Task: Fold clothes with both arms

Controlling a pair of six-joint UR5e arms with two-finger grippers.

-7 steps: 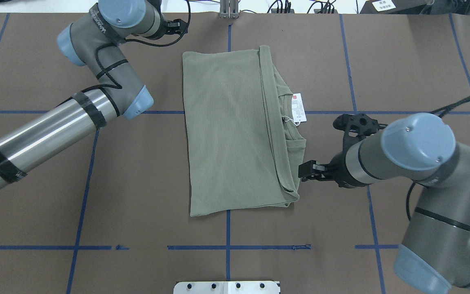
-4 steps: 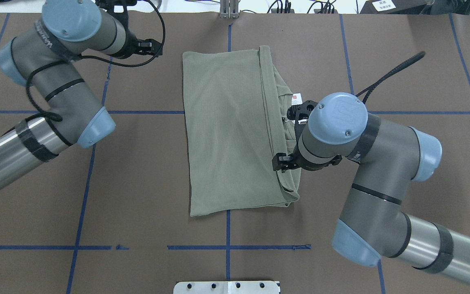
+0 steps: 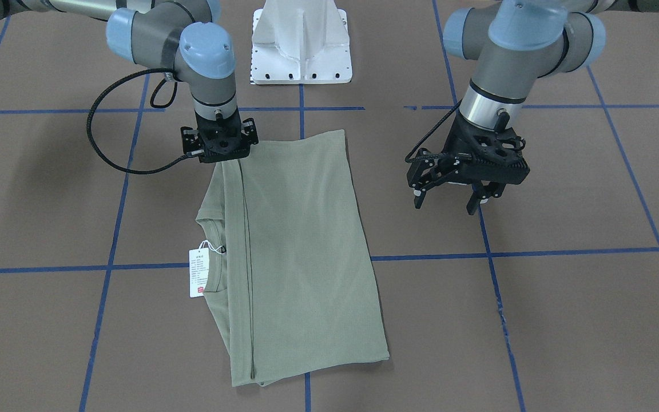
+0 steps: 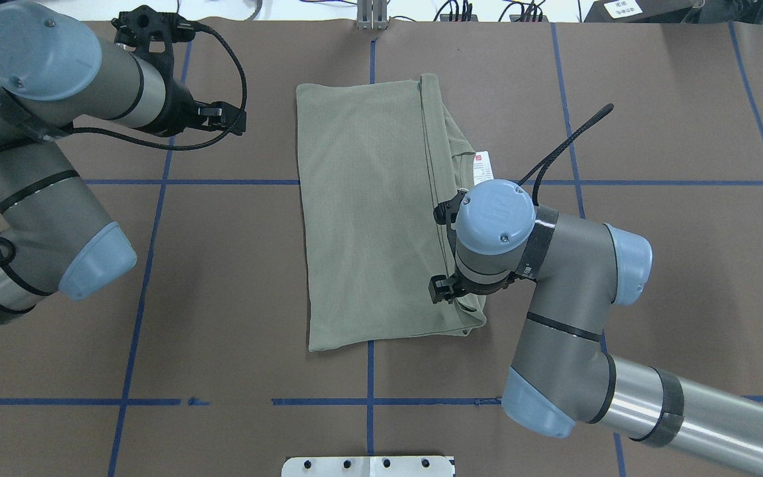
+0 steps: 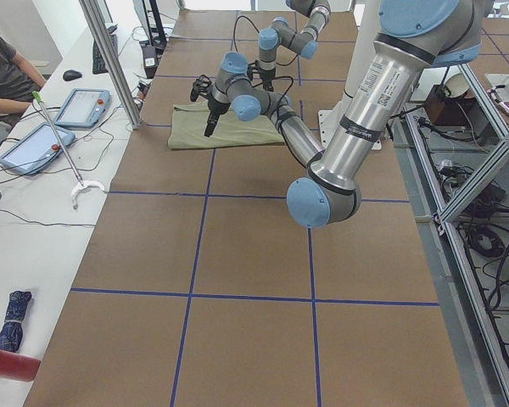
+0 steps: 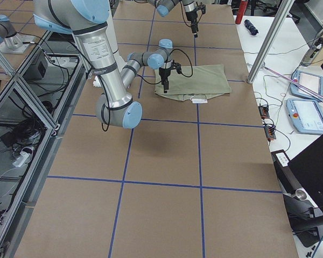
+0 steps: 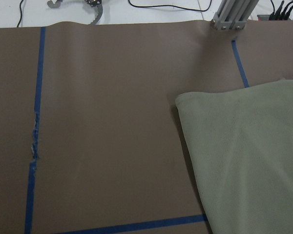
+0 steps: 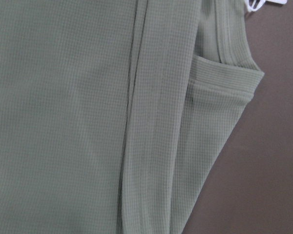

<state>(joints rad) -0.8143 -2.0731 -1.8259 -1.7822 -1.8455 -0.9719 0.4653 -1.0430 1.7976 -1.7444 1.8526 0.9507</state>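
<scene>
While pointing straight down from a sharply bent wrist, sets the right hand [image 3: 223,157] over the folded long edge of the green shirt [image 3: 301,246], at the end nearest the white base [image 3: 301,46]. Touching the cloth or just above it: cannot tell which. Cannot tell either whether clamped on the fabric or open. Hidden under the wrist from overhead, too small from the side, and mostly ribbed knit in that wrist's own camera.

Under and ahead of that hand, lying flat on the brown worktop [image 3: 564,320]: the shirt, folded into a long rectangle, with a narrow doubled band down the side where the right hand is. Past that band, on the outer side, a strip of neckline poking out, and a white hang tag [image 3: 198,273] on its string, farther from the base than the hand.

Across the shirt from the right hand, clear of the cloth: the left hand [image 3: 445,203], plainly open, with both fingers [image 3: 415,191] spread wide and aimed down over bare worktop, beside a blue tape line [image 3: 492,269]. From this hand's own camera, only one rounded corner of the shirt, low and to the right.
</scene>
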